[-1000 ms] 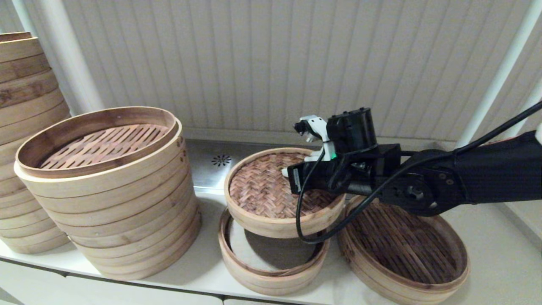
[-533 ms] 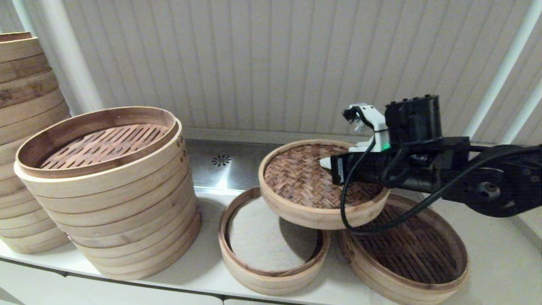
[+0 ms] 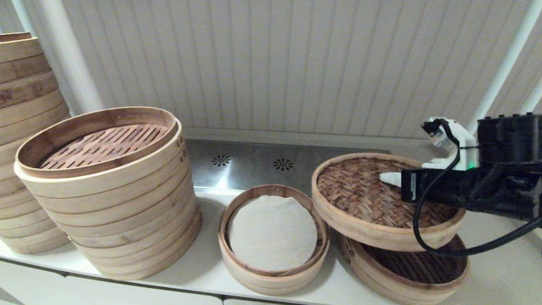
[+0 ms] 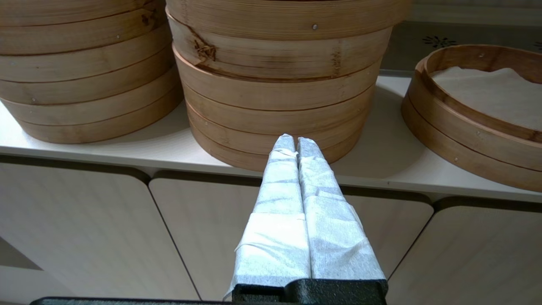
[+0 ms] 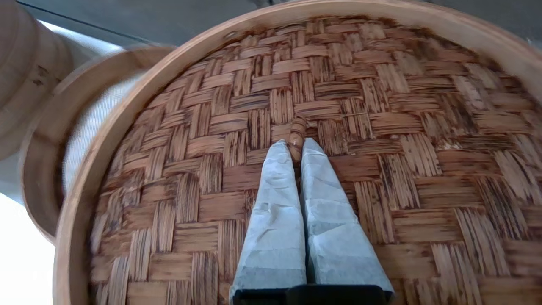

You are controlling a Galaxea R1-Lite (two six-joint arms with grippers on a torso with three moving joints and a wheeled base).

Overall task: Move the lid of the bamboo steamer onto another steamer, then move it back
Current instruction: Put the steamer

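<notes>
The right pincer (image 5: pixel 296 146) is clamped on the small handle loop (image 5: pixel 297 129) at the centre of the bamboo steamer lid (image 3: pixel 372 199); in the right wrist view its two wrapped fingers (image 5: pixel 275 199) press together around that loop. The lid is carried clear of the table (image 3: pixel 199 271), woven side up and slightly tilted, with its left edge a little higher than the right. It hangs over the wide low slatted basket (image 3: pixel 423 271) at the right end of the table and hides most of that basket's interior; the two are apart, with a shadowed gap between lid rim and basket rim.

The small steamer (image 3: pixel 273 254) with the white cloth liner (image 3: pixel 273 233) stands uncovered at the middle of the table, just left of the carried lid. The lid's left edge sits close beside the steamer's right rim in the head view without covering the liner.

To the left stands a tall stack of wide baskets (image 3: pixel 114 203) with a slatted bottom visible in the top one. A second, taller stack (image 3: pixel 25 127) stands behind it at the far left. A steel strip (image 3: pixel 254 165) with perforated rosettes runs along the wall behind the small steamer.

The left pincer (image 4: pixel 296 144) is parked in front of the table, pointing at the nearer tall stack, with its fingers together and holding nothing.
</notes>
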